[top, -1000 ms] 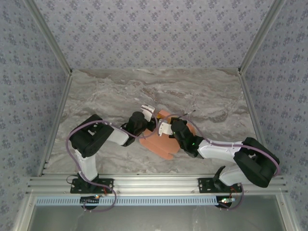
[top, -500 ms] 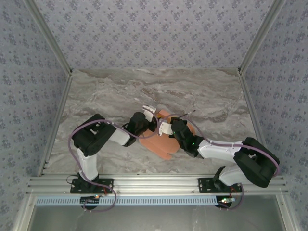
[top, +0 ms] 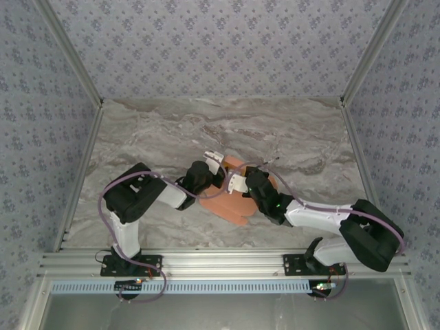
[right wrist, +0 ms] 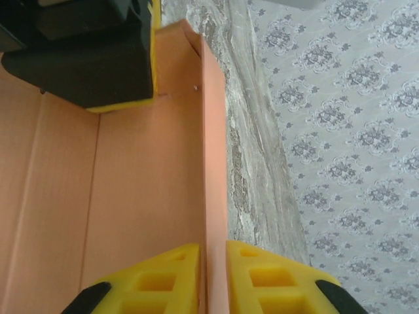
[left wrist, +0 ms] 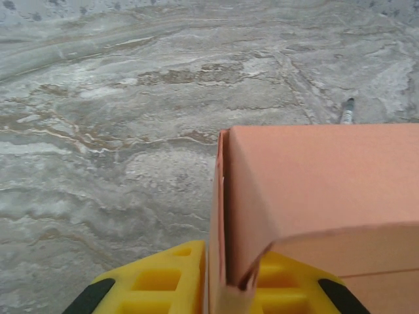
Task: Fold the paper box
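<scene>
Paper box (top: 230, 205) walls sit inside left gripper (left wrist: 229, 265) and right gripper (right wrist: 213, 254).

Paper box (top: 230, 203): your landmark, lying on the table (top: 158, 137)
Left gripper (left wrist: 226, 288): you'll find it at the box's left rear, a wall between its fingers
Right gripper (right wrist: 213, 281): at the box's right, astride a wall, facing the left gripper

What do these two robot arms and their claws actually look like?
Both the left arm and right arm are chunky black and white segments with a purple cable looping alongside. The left claw and right claw have yellow grid-moulded fingers.
</scene>
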